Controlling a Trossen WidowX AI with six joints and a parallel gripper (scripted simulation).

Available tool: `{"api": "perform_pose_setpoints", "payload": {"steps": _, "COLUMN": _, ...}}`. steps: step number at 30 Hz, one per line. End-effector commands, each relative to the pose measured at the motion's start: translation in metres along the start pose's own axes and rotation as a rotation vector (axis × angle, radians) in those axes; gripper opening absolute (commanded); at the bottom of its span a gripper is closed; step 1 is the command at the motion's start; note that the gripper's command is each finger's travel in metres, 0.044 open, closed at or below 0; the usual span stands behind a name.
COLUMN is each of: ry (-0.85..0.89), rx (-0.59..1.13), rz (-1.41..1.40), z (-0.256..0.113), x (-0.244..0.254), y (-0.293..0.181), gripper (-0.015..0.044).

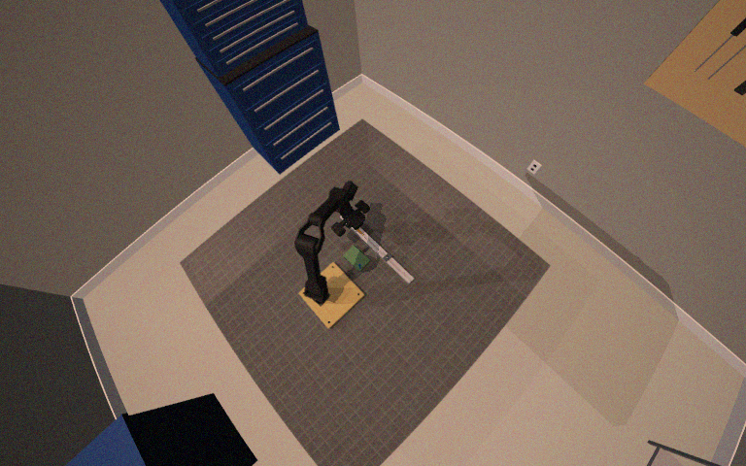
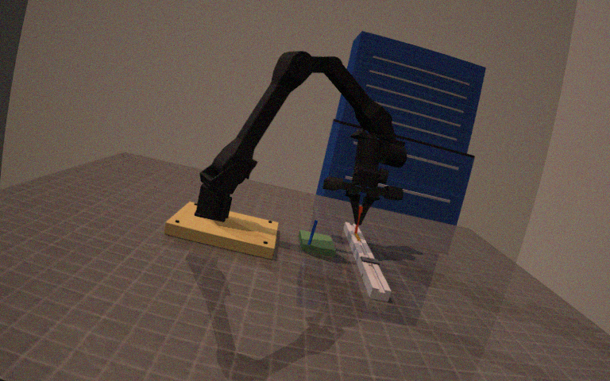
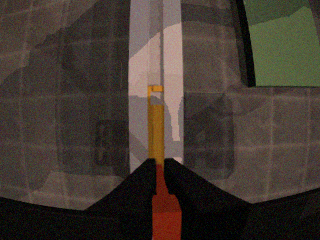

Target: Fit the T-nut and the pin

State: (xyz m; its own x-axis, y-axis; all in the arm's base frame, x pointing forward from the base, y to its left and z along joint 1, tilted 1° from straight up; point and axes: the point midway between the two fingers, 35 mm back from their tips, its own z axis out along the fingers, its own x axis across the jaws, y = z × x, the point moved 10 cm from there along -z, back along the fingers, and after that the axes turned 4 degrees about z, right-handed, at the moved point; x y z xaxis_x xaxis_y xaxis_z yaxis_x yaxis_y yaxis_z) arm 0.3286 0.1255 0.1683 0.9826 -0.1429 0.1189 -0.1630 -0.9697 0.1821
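orange handle (image 2: 358, 217) (image 3: 166, 217) clamped in the pincer (image 2: 358, 223) (image 3: 159, 167), brass t-nut (image 2: 357, 236) (image 3: 156, 130) at the rail's (image 2: 378, 287) (image 3: 173, 55) slot, short of the bracket (image 2: 369, 259); best seat it flat, then slide gently

A matte-black, six-joint robotic arm (image 1: 312, 260) (image 2: 269, 105) with chunky rounded joint housings and slim links ends in a black parallel-jaw gripper (image 1: 353, 221) (image 2: 358, 221) (image 3: 159, 167) with tapered, pointed fingers.
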Motion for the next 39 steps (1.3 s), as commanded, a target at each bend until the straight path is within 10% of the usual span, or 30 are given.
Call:
{"api": "perform_pose_setpoints", "payload": {"steps": 1, "ry": -0.017, "rx": -0.003, "rz": -0.008, "z": 0.003, "x": 0.001, "y": -0.001, "gripper": -0.0150}}
{"api": "perform_pose_setpoints", "payload": {"steps": 39, "ry": -0.024, "rx": -0.005, "rz": -0.006, "z": 0.009, "x": 0.008, "y": 0.038, "gripper": -0.0150}}
